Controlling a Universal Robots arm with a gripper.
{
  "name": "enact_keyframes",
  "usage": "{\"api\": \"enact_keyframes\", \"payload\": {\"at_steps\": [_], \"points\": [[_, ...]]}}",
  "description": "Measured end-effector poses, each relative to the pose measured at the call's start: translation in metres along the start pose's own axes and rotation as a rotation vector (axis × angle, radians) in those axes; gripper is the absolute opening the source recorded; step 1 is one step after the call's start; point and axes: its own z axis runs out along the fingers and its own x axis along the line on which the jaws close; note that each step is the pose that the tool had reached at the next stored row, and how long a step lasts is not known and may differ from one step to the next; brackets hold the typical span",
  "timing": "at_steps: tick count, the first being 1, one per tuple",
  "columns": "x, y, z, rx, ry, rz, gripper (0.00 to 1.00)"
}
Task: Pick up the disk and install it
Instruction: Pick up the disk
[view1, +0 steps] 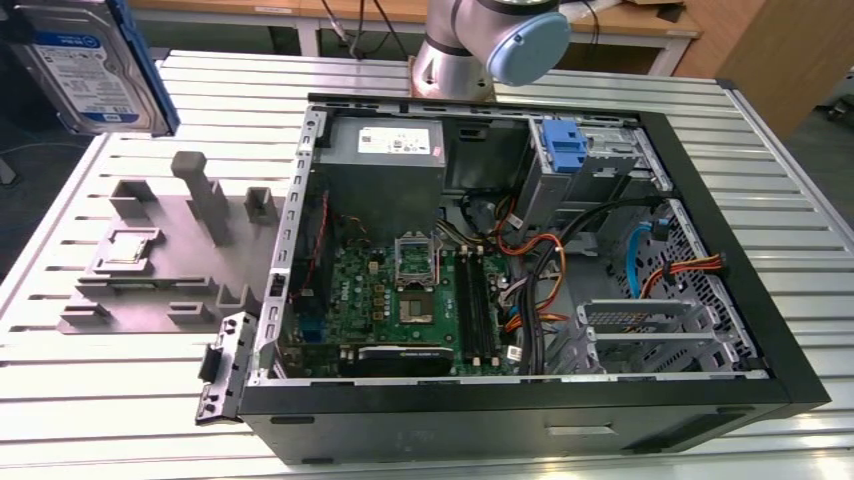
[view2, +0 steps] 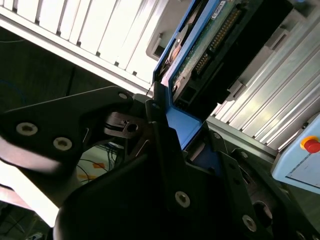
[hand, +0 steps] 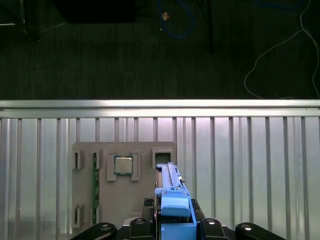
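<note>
One disk (view1: 94, 70) hangs clear of the table (view1: 120, 400) at the exterior view's far left, well apart from the open PC case (view1: 534, 412), w/ the tool (hand: 175, 225) clamped tight on its blue rail (hand: 175, 206). Prob. dense & rigid but shock-sensitive, w/ a bare circuit board (view2: 198, 50) on one face, so the plastic rails are the place to hold. It's up on edge, label face out, long axis running straight out from the tool.

The disk (view1: 83, 62) is held clear of the table, at the exterior view's upper left, well apart from the open computer case. Silver-grey body, white-and-blue label and blue edge rails are noted. It is clamped edge-on in the gripper (hand: 175, 222); a green circuit board is seen on one face.
</note>
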Motion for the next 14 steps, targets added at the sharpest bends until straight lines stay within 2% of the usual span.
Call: {"api": "enact_keyframes", "payload": {"at_steps": [4,5,8,14], "points": [[-0.0003,0.0001,-0.0055,-0.0004,-0.0058,0.0,0.37],[-0.0005,0.0002,-0.0103,-0.0005,-0.009,-0.001,0.37],[-0.0007,0.0004,-0.0147,-0.0005,-0.0109,-0.001,0.37],[-0.0007,0.0004,-0.0159,-0.0005,-0.0121,-0.001,0.37]]}}
